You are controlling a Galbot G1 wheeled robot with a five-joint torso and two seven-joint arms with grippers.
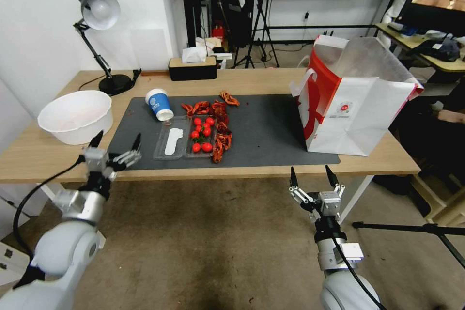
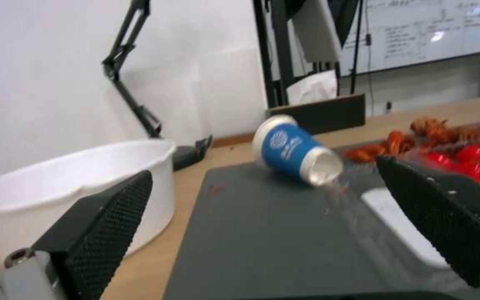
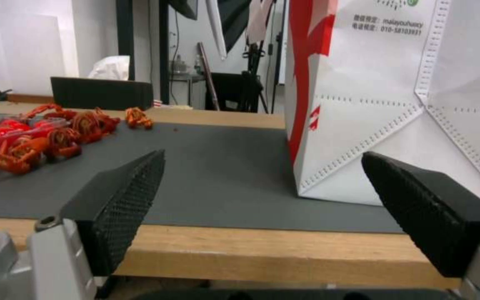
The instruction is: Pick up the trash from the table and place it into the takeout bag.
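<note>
One blue-white paper cup (image 1: 160, 104) lies tipped on the mat (image 1: 261, 128).

the light wood worktop (image 1: 252, 82) carries a dark grey mat (image 1: 271, 131), a white basin (image 1: 75, 116) and black lamp (image 1: 104, 48) at its left, and a black tissue box (image 1: 193, 69) at the back edge.

The dark mat (image 1: 261, 128) lay bare between the red leftovers (image 1: 220, 128) and the takeout bag (image 1: 348, 101), leaving an open lane across the bench (image 1: 271, 80). The left end effector (image 1: 116, 147), fingers spread, hung at the mat's near left corner, hemmed by the white basin (image 1: 75, 116) on its left and the tipped blue-white paper cup (image 1: 160, 104) and clear tray (image 1: 186, 143) ahead. The right end effector (image 1: 314, 178), also spread, hung clear above the bench's front edge.
</note>
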